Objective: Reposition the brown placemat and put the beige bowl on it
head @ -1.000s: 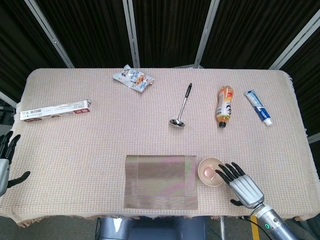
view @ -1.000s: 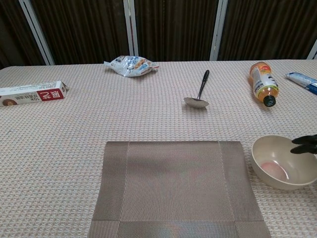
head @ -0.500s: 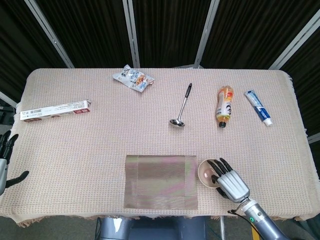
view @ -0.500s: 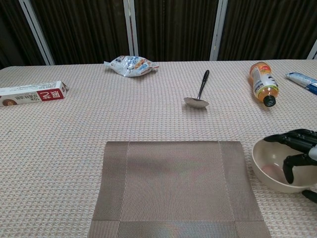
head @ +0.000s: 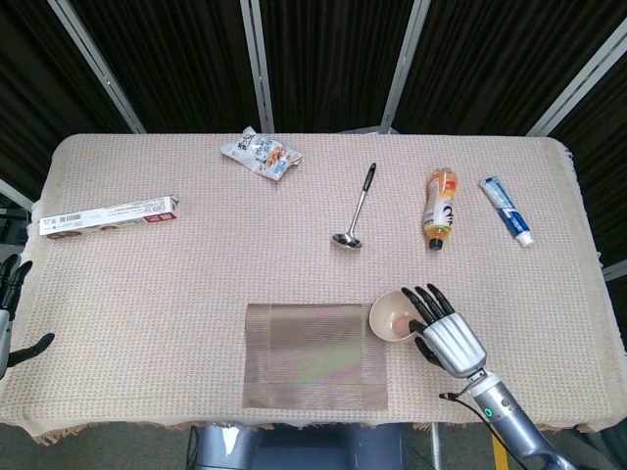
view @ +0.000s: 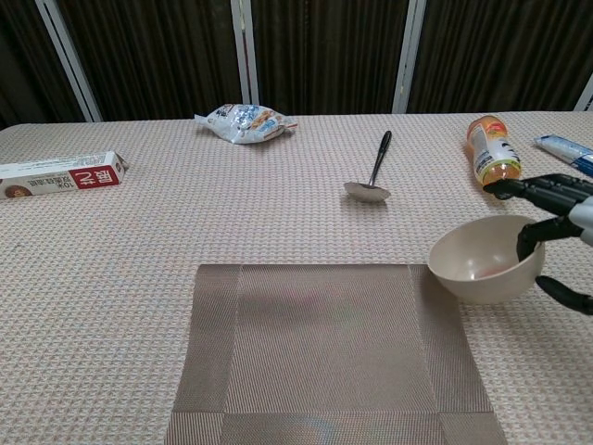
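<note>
The brown placemat (head: pixel 315 354) (view: pixel 326 352) lies flat at the table's near edge, in the middle. Over its right border hangs the beige bowl (head: pixel 392 316) (view: pixel 482 260), lifted off the cloth and tilted. My right hand (head: pixel 443 330) (view: pixel 558 232) grips the bowl's right rim, fingers inside and thumb below. My left hand (head: pixel 10 313) shows only at the left edge of the head view, off the table, fingers spread and holding nothing.
Across the back lie a snack packet (head: pixel 261 154), a metal ladle (head: pixel 357 210), an orange drink bottle (head: pixel 440 208) and a toothpaste tube (head: pixel 506 210). A long red-and-white box (head: pixel 108 216) lies at the left. A woven cloth (head: pixel 196 264) covers the table.
My right hand closed on the bowl's rim, lifted it off the cloth and carried it left, over the placemat's right border. The left hand barely moved.
</note>
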You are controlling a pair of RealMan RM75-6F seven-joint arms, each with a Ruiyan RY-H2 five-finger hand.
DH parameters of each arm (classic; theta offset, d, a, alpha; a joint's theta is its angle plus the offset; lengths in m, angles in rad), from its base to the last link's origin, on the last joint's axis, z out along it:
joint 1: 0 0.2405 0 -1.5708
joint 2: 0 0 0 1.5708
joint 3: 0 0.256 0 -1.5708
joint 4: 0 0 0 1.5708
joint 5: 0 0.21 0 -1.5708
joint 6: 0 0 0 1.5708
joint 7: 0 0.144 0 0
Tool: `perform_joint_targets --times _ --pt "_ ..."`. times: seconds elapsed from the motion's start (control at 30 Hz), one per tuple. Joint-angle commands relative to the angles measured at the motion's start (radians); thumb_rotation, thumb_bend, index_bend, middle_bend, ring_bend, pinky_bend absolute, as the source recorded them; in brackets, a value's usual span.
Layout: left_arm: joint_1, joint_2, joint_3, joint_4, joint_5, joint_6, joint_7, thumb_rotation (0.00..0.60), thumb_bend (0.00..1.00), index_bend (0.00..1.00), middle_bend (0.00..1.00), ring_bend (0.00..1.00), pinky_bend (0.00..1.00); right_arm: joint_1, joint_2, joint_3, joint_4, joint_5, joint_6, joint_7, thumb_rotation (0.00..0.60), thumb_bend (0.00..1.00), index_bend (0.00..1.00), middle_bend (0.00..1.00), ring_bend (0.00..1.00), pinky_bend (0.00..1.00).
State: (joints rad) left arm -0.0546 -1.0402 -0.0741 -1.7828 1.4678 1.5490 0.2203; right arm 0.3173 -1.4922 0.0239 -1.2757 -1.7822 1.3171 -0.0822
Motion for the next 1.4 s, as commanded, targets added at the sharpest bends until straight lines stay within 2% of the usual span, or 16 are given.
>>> perform_joint_targets --times 0.03,0.27,0.47,0.63,0.9,0.97,1.0,1.03,1.1,1.13,1.17,1.4 --pt "0.0 0.002 -0.001 0.0 -0.002 0.001 -0.003 0.6 0.0 0.0 0.0 0.0 0.0 0.021 0.016 0.033 -0.001 0.027 0.0 0.003 0.6 0.43 0.76 0.0 0.0 0.0" --pt "-0.004 0.002 -0.005 0.004 -0.014 -0.009 -0.006 0.6 0.0 0.0 0.0 0.0 0.0 0.072 0.033 0.123 0.047 0.136 -0.051 0.037 0.6 0.43 0.76 0.0 0.0 0.0" --pt "-0.008 -0.001 -0.008 0.008 -0.026 -0.016 -0.003 0.6 0.0 0.0 0.0 0.0 0.0 0.096 0.03 0.161 0.124 0.215 -0.095 0.074 0.6 0.43 0.77 0.0 0.0 0.0" --pt "-0.009 -0.002 -0.008 0.007 -0.028 -0.017 -0.001 0.6 0.0 0.0 0.0 0.0 0.0 0.091 0.02 0.163 0.191 0.264 -0.128 0.096 0.6 0.43 0.77 0.0 0.0 0.0" --pt "-0.009 -0.002 -0.006 0.002 -0.026 -0.017 0.002 0.6 0.0 0.0 0.0 0.0 0.0 0.07 -0.024 0.125 0.348 0.305 -0.172 0.167 0.6 0.43 0.76 0.0 0.0 0.0" --pt "-0.01 -0.002 -0.005 0.001 -0.025 -0.018 0.003 0.6 0.0 0.0 0.0 0.0 0.0 0.067 -0.036 0.113 0.375 0.301 -0.172 0.183 0.6 0.42 0.68 0.0 0.0 0.0" --pt "-0.01 -0.002 -0.004 0.0 -0.023 -0.017 0.004 0.6 0.0 0.0 0.0 0.0 0.0 0.066 -0.041 0.108 0.386 0.3 -0.172 0.19 0.6 0.4 0.51 0.0 0.0 0.0" --pt "-0.01 -0.002 -0.004 0.0 -0.023 -0.017 0.005 0.6 0.0 0.0 0.0 0.0 0.0 0.065 -0.042 0.101 0.393 0.299 -0.176 0.191 0.6 0.32 0.3 0.0 0.0 0.0" --pt "-0.01 -0.002 -0.004 0.0 -0.022 -0.016 0.006 0.6 0.0 0.0 0.0 0.0 0.0 0.065 -0.03 0.085 0.386 0.298 -0.201 0.181 0.6 0.15 0.05 0.0 0.0 0.0" --pt "-0.01 -0.002 -0.004 0.0 -0.022 -0.016 0.006 0.6 0.0 0.0 0.0 0.0 0.0 0.064 -0.018 0.079 0.373 0.298 -0.209 0.175 0.6 0.05 0.0 0.0 0.0 0.0" --pt "-0.01 -0.002 -0.004 0.0 -0.023 -0.016 0.006 0.6 0.0 0.0 0.0 0.0 0.0 0.062 0.001 0.078 0.346 0.298 -0.205 0.166 0.6 0.01 0.0 0.0 0.0 0.0" --pt "-0.018 -0.009 0.013 0.006 0.007 -0.032 0.005 0.6 0.0 0.0 0.0 0.0 0.0 -0.003 0.16 0.096 0.092 0.277 -0.034 0.17 0.6 0.0 0.0 0.0 0.0 0.0"
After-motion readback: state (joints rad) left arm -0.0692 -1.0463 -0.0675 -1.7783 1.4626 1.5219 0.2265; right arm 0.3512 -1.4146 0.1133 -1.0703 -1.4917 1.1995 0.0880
